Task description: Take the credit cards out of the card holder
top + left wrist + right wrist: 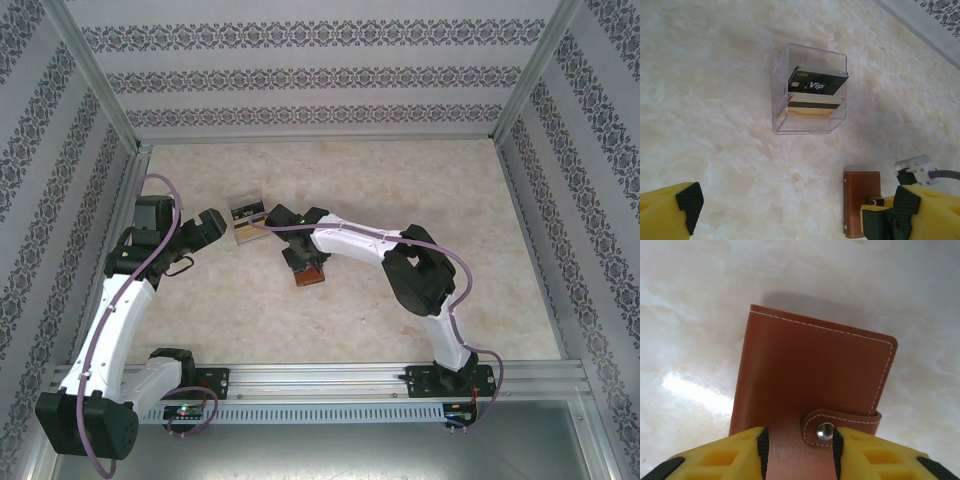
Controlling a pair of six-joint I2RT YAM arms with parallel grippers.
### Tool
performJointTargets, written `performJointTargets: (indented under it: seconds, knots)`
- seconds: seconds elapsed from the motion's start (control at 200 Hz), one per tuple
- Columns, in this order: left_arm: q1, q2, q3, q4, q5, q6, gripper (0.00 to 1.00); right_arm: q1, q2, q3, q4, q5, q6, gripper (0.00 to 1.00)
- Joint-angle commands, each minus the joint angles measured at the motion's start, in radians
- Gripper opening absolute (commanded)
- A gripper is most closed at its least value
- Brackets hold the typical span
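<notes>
**Brown leather holder between the right fingers, strap snapped shut**

Brown and stitched in white, the card holder [810,375] lies closed on the marbled cream tabletop [420,200], its strap fastened by a metal snap [825,430]. It sits near the clear plastic box [781,100], off the box's right side and closer to the arm bases.

The right fingers [761,445] stand over the holder's middle, narrowed to take in a strip of its face. One pad is beside the snap and the other is toward the holder's left edge. Whether they actually pinch the leather or only rest against it cannot be told from the wrist view.

The left fingers [690,202] are spread wide and hold nothing. Seen from above, they hang just off the left side of the box and point toward it.

Inside the box a black card [817,82] printed "Vip" leans on edge, with a gold-and-black card [815,107] in front of it — both within the box's walls.
</notes>
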Motion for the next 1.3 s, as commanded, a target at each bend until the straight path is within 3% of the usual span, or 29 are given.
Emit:
performJointTargets:
  seconds: [0.0,0.235,0.495,0.55,0.61,0.739,1.294]
  knots:
    - [-0.014,-0.019,-0.005,-0.025,0.016,-0.005,0.99,0.005,0.032,0.040,-0.030,0.033,-0.008,0.41]
    - [-0.014,-0.017,-0.008,-0.022,0.028,-0.003,1.00,0.005,0.063,0.055,-0.038,0.052,-0.020,0.39]
    - [-0.014,-0.013,-0.015,-0.004,0.052,-0.003,0.99,0.004,0.054,0.044,-0.037,0.055,-0.018,0.19]
    - [-0.014,-0.010,-0.016,0.000,0.057,-0.003,1.00,0.005,0.047,0.049,-0.042,0.059,-0.016,0.21]
    - [-0.014,-0.009,-0.017,0.002,0.060,-0.002,0.99,0.005,0.035,0.053,-0.045,0.070,-0.016,0.31]
    - [-0.013,-0.007,-0.015,0.003,0.060,0.000,1.00,0.003,0.017,0.075,-0.057,0.083,-0.021,0.35]
    - [-0.023,0.005,-0.016,0.008,0.079,0.001,0.99,-0.025,0.081,0.076,-0.056,0.029,-0.027,0.34]
